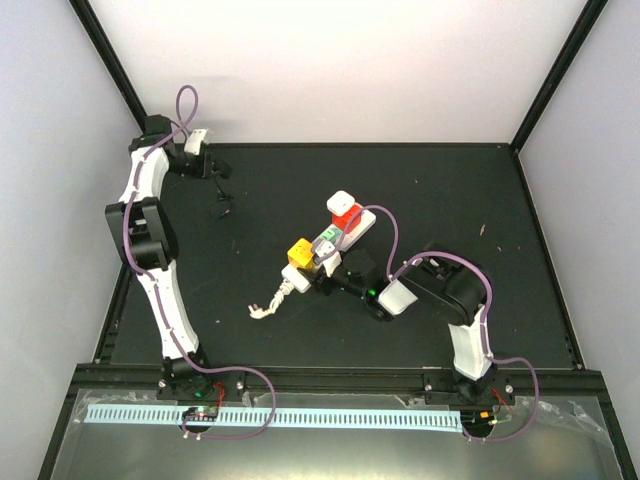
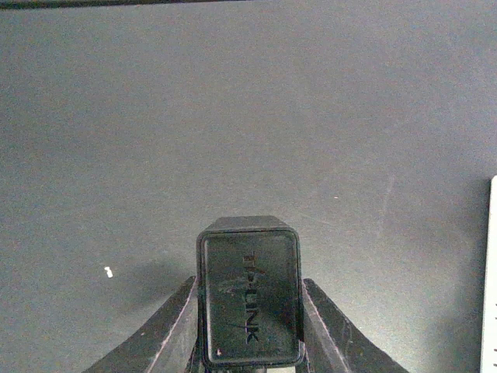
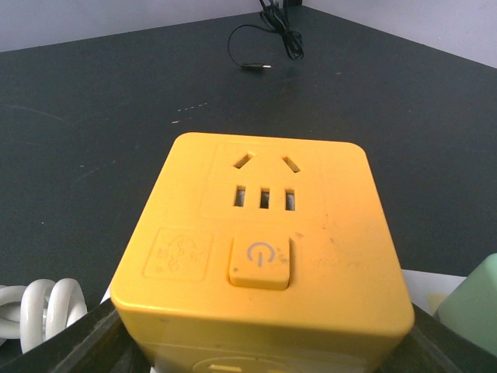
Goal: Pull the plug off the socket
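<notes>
Left gripper (image 2: 248,330): jaws narrow, closed on a black rectangular plastic plug (image 2: 250,287) with raised lettering on its face. One black finger (image 2: 167,330) sits on each side of it, touching. The plug stands upright between the fingers, its top end pointing away from the wrist. Ahead of this hand there is only the matte black table top (image 2: 233,116). A thin black cable (image 1: 220,205) trails onto the table just beside the hand. The long white rectangular socket strip with coloured outlet blocks (image 1: 335,238) is well apart from this hand, lying slantwise mid-table. Right gripper (image 3: 268,334): jaws stand wide, clamped on the strip's end at the square yellow plastic outlet block (image 3: 260,233), a finger against each lower side of it. The block's face, with slots and a power button, is turned toward the wrist camera. To this hand's right, just beside the yellow block, is a pale green block (image 3: 474,303). To its left is a white coiled cord stub (image 3: 43,311). A red-and-white block (image 1: 343,205) sits at the strip's end farthest from this hand.
</notes>
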### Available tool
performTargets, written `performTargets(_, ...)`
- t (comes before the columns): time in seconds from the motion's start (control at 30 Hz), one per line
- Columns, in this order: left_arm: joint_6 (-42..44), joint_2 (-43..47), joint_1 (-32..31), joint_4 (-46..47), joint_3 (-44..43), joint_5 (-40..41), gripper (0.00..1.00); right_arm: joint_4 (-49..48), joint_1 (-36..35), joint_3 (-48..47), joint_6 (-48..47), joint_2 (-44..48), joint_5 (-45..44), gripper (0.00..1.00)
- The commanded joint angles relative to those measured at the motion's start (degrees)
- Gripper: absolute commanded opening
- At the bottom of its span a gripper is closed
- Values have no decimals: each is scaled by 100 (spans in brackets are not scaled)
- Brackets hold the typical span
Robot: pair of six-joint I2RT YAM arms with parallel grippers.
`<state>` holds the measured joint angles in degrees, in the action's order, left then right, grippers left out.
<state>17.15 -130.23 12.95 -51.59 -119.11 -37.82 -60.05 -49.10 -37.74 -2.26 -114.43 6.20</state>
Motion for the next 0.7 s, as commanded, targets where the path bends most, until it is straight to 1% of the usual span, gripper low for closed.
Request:
performTargets(0.0,-175,-344,255,283,-470,-377,13,932,14,126,-232,-322,-12,1)
performTargets(0.2,-161,-780,381,288,-593,-184,14,960,9,118,-221,-327,14,1)
performTargets(0.43,-291,-1285,516,106,-1031,-127,19,971,11,117,-273,-320,71,1)
performTargets(0.6,-452,-1465,585,101,-1142,-221,21,991,7,117,-268,-324,108,1)
performTargets(0.67,-506,-1530,594,54,-1211,-250,25,1003,9,122,-266,-311,142,1)
